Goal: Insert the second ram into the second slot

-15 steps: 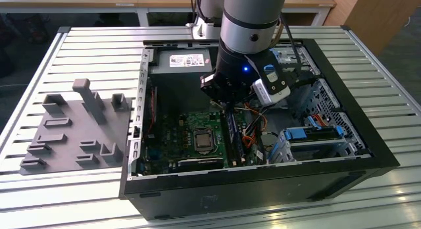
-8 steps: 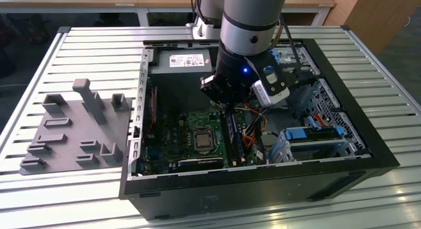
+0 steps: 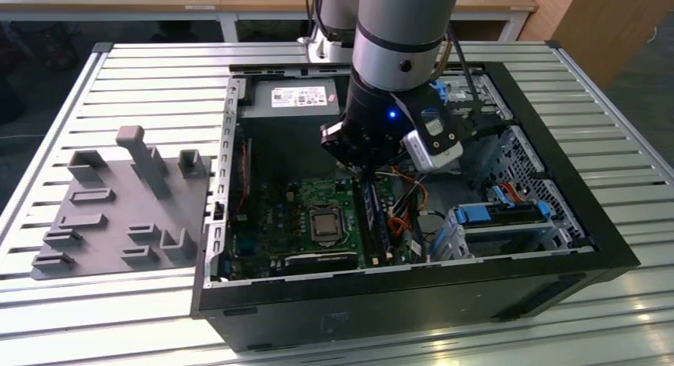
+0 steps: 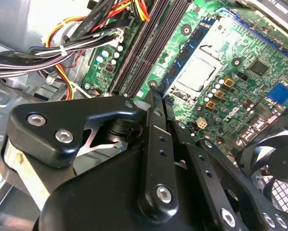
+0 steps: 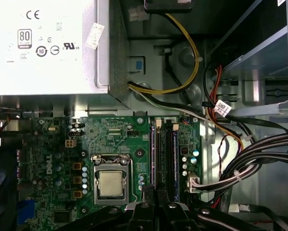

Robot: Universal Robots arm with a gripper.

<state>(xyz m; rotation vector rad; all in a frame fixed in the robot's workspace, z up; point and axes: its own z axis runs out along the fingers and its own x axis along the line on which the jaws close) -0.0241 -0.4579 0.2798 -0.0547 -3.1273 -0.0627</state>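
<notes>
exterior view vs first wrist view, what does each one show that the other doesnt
Exterior view adds: the arm, the whole black case on the slatted table, a grey fixture tray on the exterior view's left, and blue drive brackets in the case.
First wrist view adds: the yellow cable looping beside the power supply, the cable bundle, and the hand by the memory slots.
Shared: power supply, green motherboard, CPU socket, memory slots.

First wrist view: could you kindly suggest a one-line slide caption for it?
Gripper at one end of the memory slots, with the processor socket alongside on the green motherboard.
</notes>
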